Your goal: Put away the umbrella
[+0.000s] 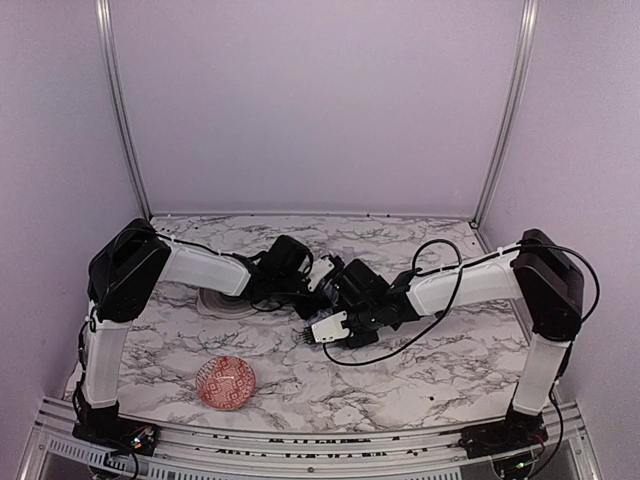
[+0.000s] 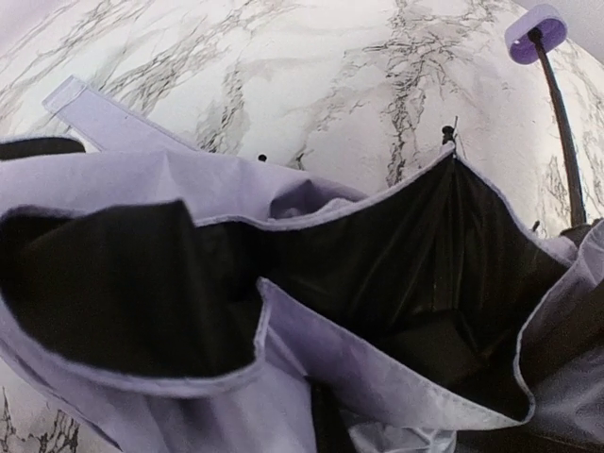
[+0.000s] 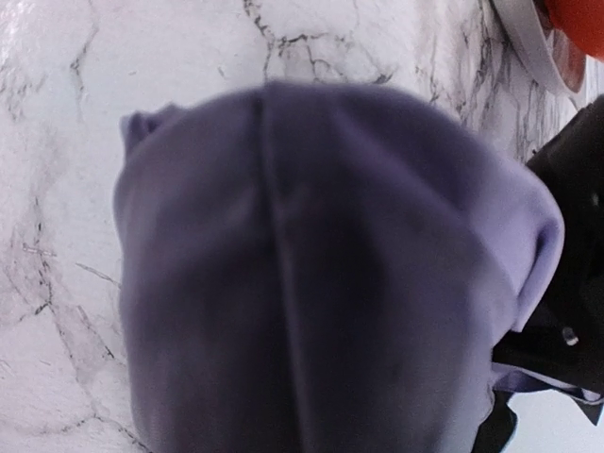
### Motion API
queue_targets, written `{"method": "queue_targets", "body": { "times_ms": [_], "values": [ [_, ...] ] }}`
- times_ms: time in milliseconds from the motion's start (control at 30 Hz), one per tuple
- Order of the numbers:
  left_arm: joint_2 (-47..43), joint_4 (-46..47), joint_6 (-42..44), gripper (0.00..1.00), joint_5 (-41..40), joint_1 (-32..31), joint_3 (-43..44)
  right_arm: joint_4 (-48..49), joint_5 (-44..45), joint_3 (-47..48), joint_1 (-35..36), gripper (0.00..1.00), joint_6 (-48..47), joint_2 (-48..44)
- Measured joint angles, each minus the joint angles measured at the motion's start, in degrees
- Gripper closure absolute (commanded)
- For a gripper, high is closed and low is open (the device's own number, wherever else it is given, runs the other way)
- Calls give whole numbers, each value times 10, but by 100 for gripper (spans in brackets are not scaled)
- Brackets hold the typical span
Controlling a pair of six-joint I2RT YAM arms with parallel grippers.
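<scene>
Top external | marbled table (image 1: 430,375) | lavender walls (image 1: 320,100) | umbrella (image 1: 222,301) mid-table | red bowl (image 1: 227,383) front-left

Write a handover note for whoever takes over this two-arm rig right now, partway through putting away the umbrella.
Left gripper: at table centre, fingers hidden by fabric; open or shut cannot be told.
Right gripper: next to it, likewise hidden.
Compact folding umbrella of pale lavender thin fabric: between them on the marbled table, canopy loose, black lining showing; black metal shaft and small lavender knob handle bare.
Red patterned bowl: front left, apart.
Done: both arms at the umbrella.
Left: gather the canopy, stow it.
</scene>
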Motion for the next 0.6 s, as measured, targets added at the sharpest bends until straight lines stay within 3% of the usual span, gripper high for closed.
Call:
{"method": "queue_targets", "body": {
  "times_ms": [100,233,367,533,600],
  "values": [
    [0,-6,-2,40,5,4,9,-6,-1,0,0,67,15,0],
    [-7,-9,-4,11,8,17,12,-11,-16,0,-2,74,33,-5],
    [-28,-13,-3,1,-14,35,16,-18,-60,-7,-17,78,57,-31],
    [-89,1,-4,1,-64,75,9,-23,-180,-19,-93,85,108,-90],
    [-130,19,-2,6,-77,93,-11,-17,-229,-19,-136,85,135,-108]
  ]
}}
